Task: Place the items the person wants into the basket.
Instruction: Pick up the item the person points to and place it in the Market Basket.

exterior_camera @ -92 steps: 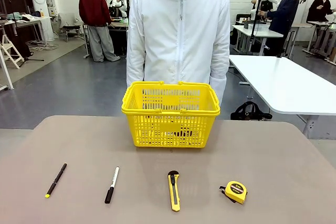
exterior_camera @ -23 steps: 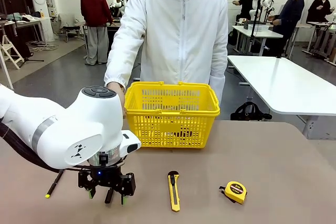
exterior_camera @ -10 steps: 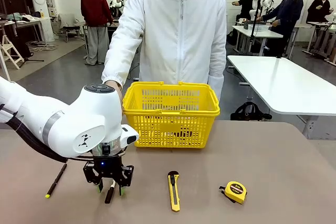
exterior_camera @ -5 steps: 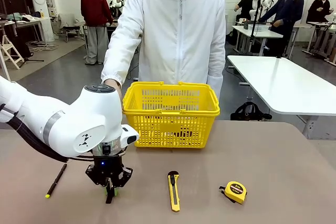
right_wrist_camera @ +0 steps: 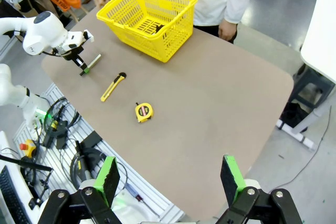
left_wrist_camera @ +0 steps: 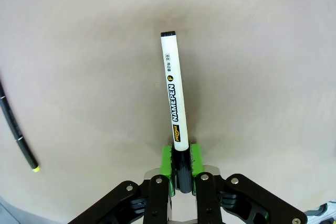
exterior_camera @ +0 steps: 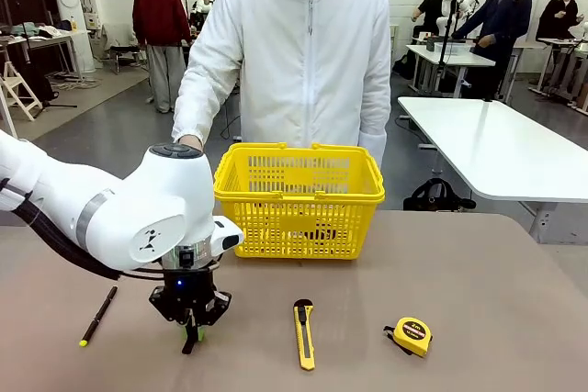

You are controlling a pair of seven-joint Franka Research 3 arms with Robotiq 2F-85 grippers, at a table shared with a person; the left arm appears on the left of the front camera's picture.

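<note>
**Left gripper pinching the marker; lift to the basket not yet begun**

Left gripper is sitting low over the table, on the robot's left of centre. Its jaws are drawn in narrow and are clamping the marker. In the left wrist view the green pads are pressing on either side of the barrel, just where the white gives way to the black cap. The long white part is sticking out ahead of the fingers, along the tabletop. Cannot tell whether it is resting on the surface or sitting a hair off it.

Black pen is lying just left of the gripper and the utility knife to its right. The tape measure is lying further right. All three are apart from the grip. Basket is standing at the far side, in front of the person, whose hand is hanging near the basket's left end.

Right gripper is hanging high, well back from the table, jaws wide and holding nothing.

Judgement: the step in hand is the pick of the marker. How to do it well:
- The grip is near one end, so the free end is likely to droop or swing.
- Lift straight up and slowly, watching that the barrel is not sliding in the pads.
- Get the drooping tip above the basket's rim before moving in.
- Come in over the near wall, keeping clear of the person's hand.
- Open low inside the basket, so the marker is not bouncing or poking through the lattice.

Tape measure is waiting its turn.
</note>
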